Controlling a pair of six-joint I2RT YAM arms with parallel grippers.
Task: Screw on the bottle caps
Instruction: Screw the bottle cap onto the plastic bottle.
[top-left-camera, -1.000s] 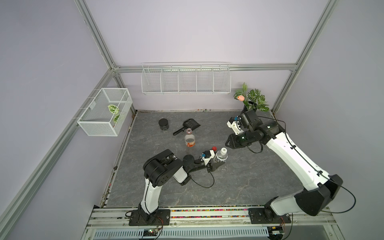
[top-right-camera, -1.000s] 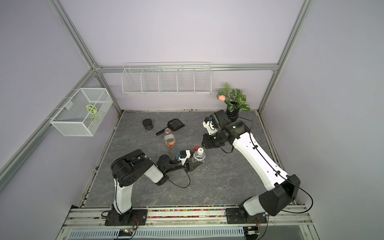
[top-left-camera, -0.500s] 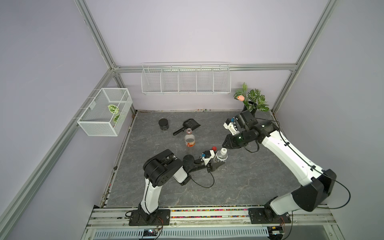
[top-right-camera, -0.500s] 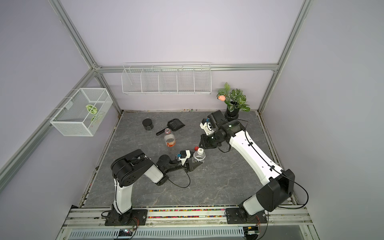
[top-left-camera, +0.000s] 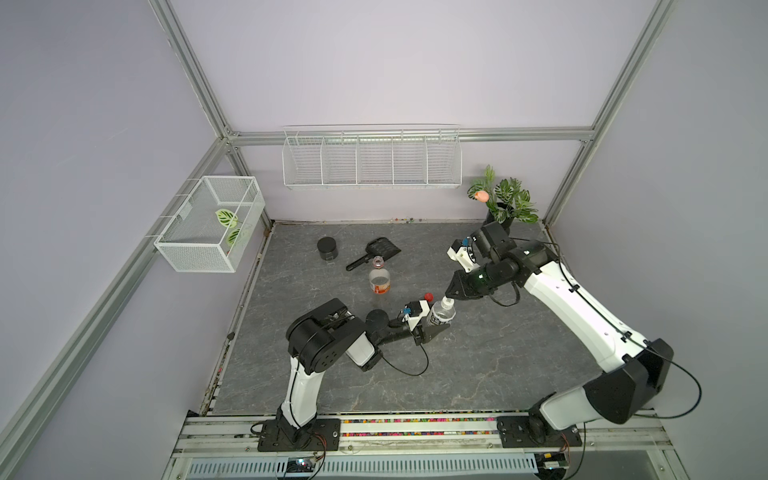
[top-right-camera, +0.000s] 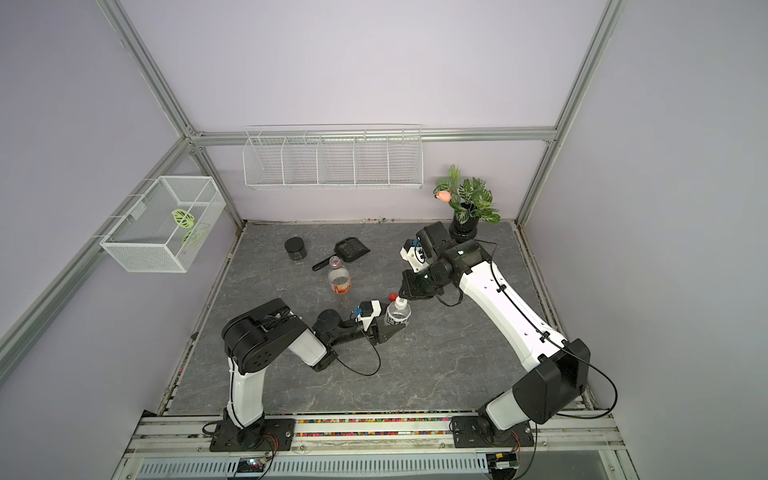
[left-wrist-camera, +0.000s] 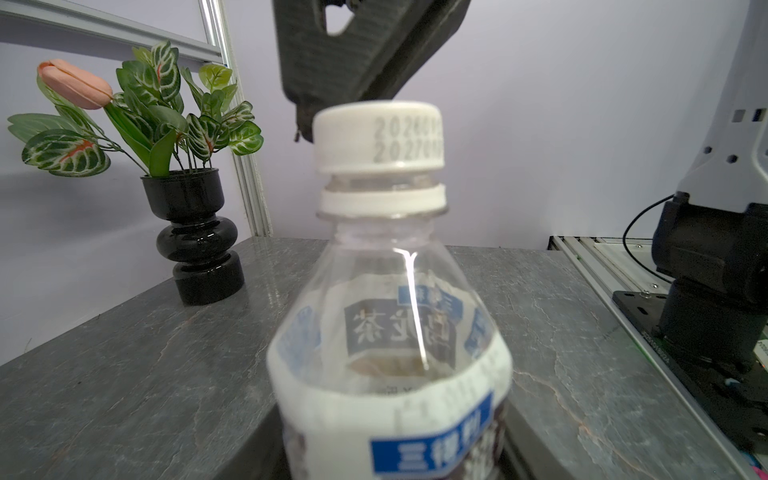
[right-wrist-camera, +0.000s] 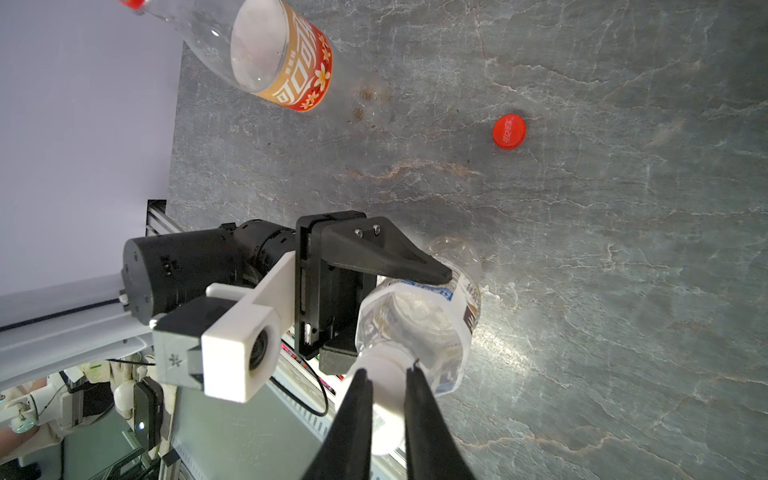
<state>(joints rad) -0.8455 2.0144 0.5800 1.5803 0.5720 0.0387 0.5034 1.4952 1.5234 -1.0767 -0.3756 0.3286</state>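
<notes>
We note the white cap (left-wrist-camera: 377, 139) seated on the neck of the short bottle (top-left-camera: 441, 312), just right of centre in both top views; the right gripper (right-wrist-camera: 386, 399) has its fingers pressed onto the cap's two sides; the left gripper (top-left-camera: 432, 328) clamps the bottle's labelled body, bottle upright on the grey table (top-left-camera: 478, 374); the red cap (top-left-camera: 428, 296) lies loose on the table just upper left of it; the taller bottle (top-left-camera: 379, 279) with orange label stands uncapped further upper left, near the black scoop (top-left-camera: 376, 252) and black jar (top-left-camera: 327, 248).
</notes>
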